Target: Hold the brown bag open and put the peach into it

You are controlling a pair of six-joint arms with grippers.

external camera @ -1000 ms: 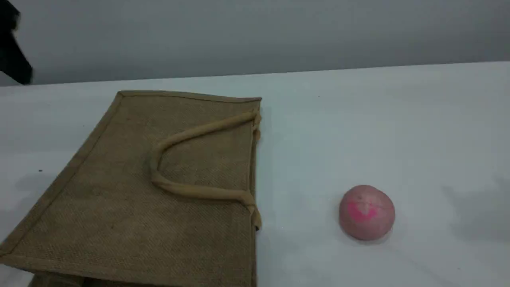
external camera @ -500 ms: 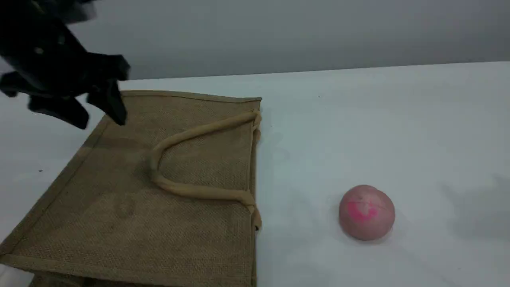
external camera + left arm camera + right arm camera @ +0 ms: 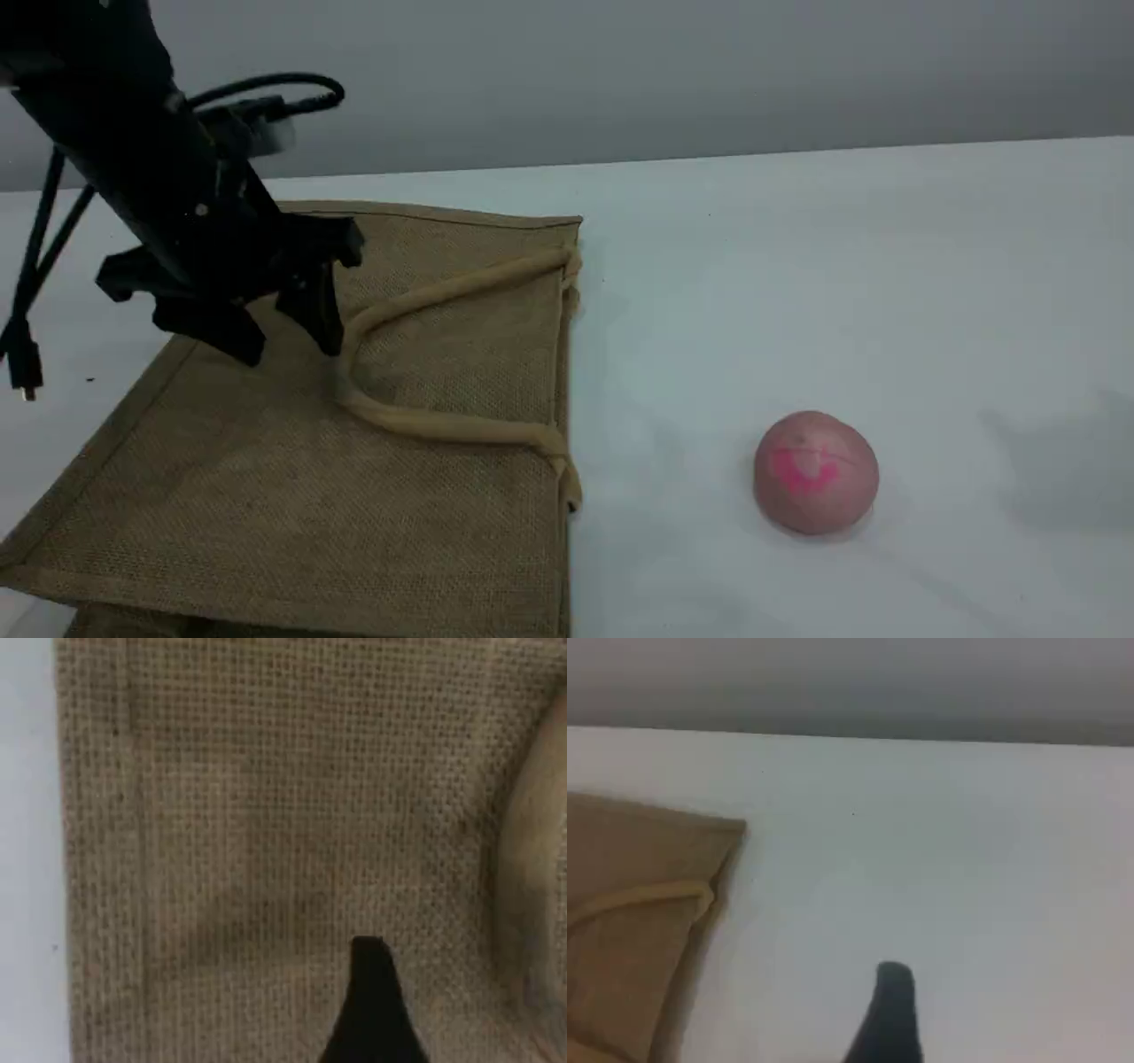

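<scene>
The brown bag (image 3: 266,496) lies flat on the left of the white table, its mouth edge facing right. Its beige handle (image 3: 425,425) loops back over the top face. My left gripper (image 3: 288,347) hovers open just above the bag's far part, right beside the handle's bend, with nothing between its fingers. In the left wrist view one dark fingertip (image 3: 372,1010) hangs over the jute weave (image 3: 266,815), with the handle (image 3: 532,904) at the right edge. The peach (image 3: 815,472) rests on the table to the right of the bag. The right wrist view shows one fingertip (image 3: 890,1019) over bare table and the bag's corner (image 3: 629,930) at left.
A black cable (image 3: 266,84) loops off the left arm, and a plug (image 3: 25,363) dangles near the table's left side. The table's far edge (image 3: 797,152) meets a grey wall. White tabletop (image 3: 709,310) lies between bag and peach.
My left arm has come in from the top left and moved right and down over the bag, up to the handle's bend. Bag and peach have not moved.
</scene>
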